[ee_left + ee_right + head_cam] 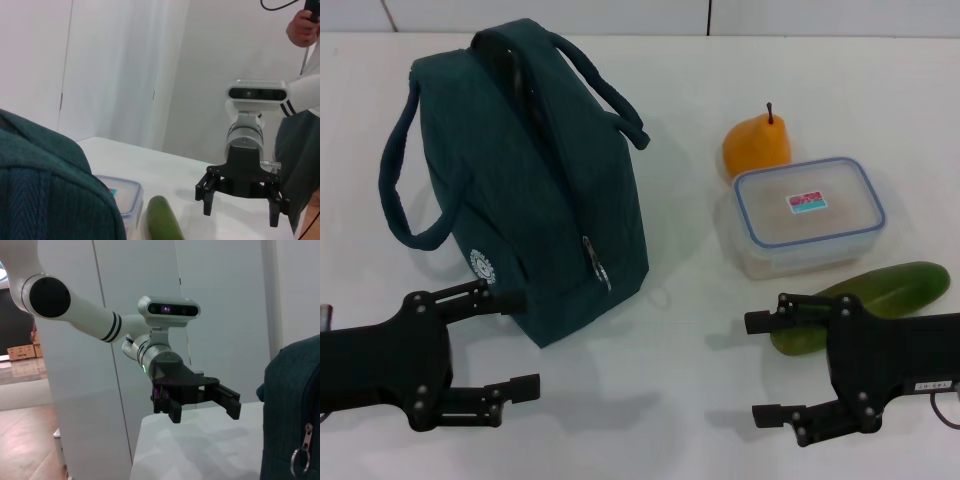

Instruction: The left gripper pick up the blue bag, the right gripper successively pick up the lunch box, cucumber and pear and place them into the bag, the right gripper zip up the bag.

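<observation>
The bag (525,180) stands upright on the white surface (660,400), its 2 handles looped to either side and its ring zip pull (601,274) hanging on the end facing the robot. The left claw (510,345) hovers just in front of the bag's near left corner, fingers spread apart and holding nothing; its upper finger (490,298) sits right by the bag's white logo (481,263), though contact cannot be judged. To the right of the bag, well apart, lies the lunch box (810,215), with the pear (757,145) touching its far side and the cucumber (865,305) lying just along its near side. The right claw (770,370) hangs in front of the cucumber, released and empty, with 1 finger (790,318) overlapping the cucumber's left end in the head view.
</observation>
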Controlling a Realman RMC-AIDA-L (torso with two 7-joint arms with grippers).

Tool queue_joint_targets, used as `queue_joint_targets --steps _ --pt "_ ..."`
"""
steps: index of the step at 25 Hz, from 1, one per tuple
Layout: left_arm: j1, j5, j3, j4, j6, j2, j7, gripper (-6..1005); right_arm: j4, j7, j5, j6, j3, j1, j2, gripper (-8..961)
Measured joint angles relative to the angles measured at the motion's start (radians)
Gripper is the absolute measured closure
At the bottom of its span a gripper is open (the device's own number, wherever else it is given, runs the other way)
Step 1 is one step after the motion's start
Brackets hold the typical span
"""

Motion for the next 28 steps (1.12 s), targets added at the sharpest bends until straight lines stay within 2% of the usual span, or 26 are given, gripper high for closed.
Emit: queue_joint_targets --steps 14,19,22,28 --pt "0.008 -0.008 -0.009 -0.001 0.007 -0.003 0.016 140 0.001 0.003 0.001 0.0 0.0 0.006 0.001 97" --pt "0.01 -0.034 -0.165 0.0 0.054 -0.009 0.013 146 0.005 0.004 0.002 0.0 0.003 0.004 -0.001 98" --pt "-0.003 -0.044 -0.295 0.015 0.059 -0.013 -0.059 149 0.005 0.004 0.002 0.002 0.006 0.004 -0.003 98" --pt "-0.108 -0.049 -0.543 0.037 -0.006 -0.012 -0.29 156 0.003 0.005 0.002 0.011 0.023 0.008 -0.006 98"
